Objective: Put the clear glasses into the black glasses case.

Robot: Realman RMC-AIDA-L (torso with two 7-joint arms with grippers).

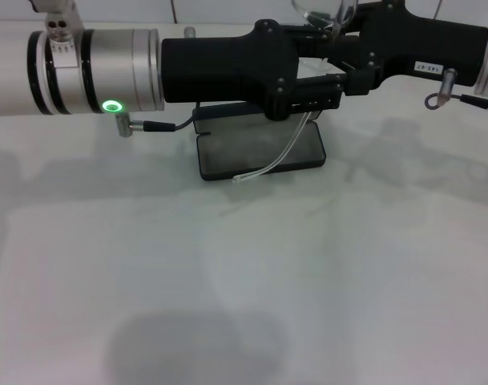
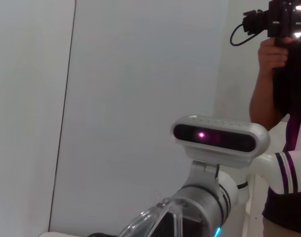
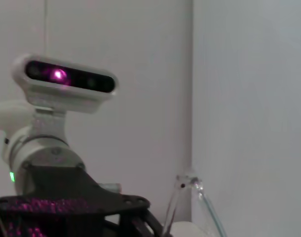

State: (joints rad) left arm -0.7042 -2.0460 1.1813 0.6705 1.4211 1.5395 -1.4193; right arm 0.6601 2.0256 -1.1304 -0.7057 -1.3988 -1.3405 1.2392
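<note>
The black glasses case (image 1: pixel 227 156) lies open on the white table at the far middle, grey lining up. Above it my left gripper (image 1: pixel 328 92) and my right gripper (image 1: pixel 328 52) meet tip to tip. The clear glasses (image 1: pixel 280 160) hang in the air at that meeting point. One clear arm dangles down over the case, and the lens shows above the grippers. My right gripper grips them. The clear glasses (image 2: pixel 150 219) also show at the edge of the left wrist view, and a hinge of the clear glasses (image 3: pixel 187 185) shows in the right wrist view.
The white table (image 1: pixel 244 281) spreads wide in front of the case. A black cable (image 1: pixel 159 125) hangs under my left wrist. In the left wrist view, a person with a camera (image 2: pixel 279 59) stands behind my right arm.
</note>
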